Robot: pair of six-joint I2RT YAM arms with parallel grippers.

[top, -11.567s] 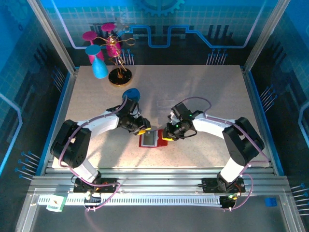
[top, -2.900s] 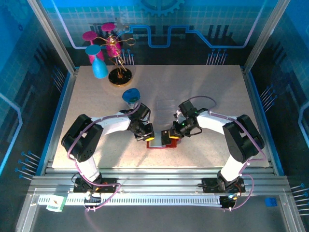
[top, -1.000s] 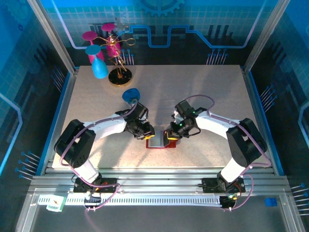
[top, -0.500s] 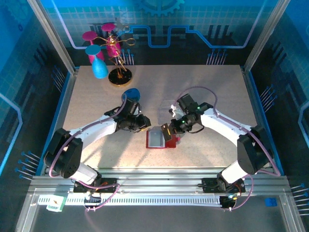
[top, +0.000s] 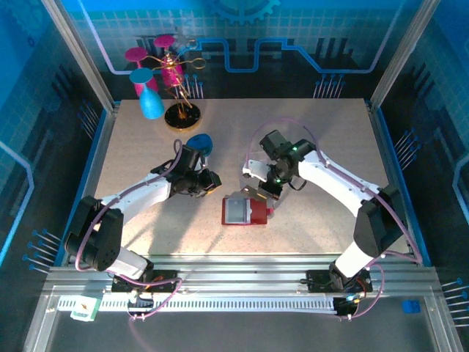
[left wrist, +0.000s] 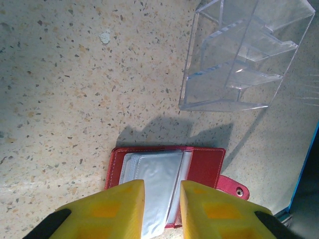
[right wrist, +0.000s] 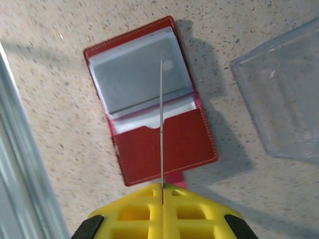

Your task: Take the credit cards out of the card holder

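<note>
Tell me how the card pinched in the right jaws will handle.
Probably stiff: the card stands straight out edge-on, without sagging. Likely light and thin, so it could slip or pivot, since it is pinched at just one end.

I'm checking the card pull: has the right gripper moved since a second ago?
Yes. In the top view the right gripper, shut on a card, has shifted from over the card holder toward the far edge of the table.
</note>
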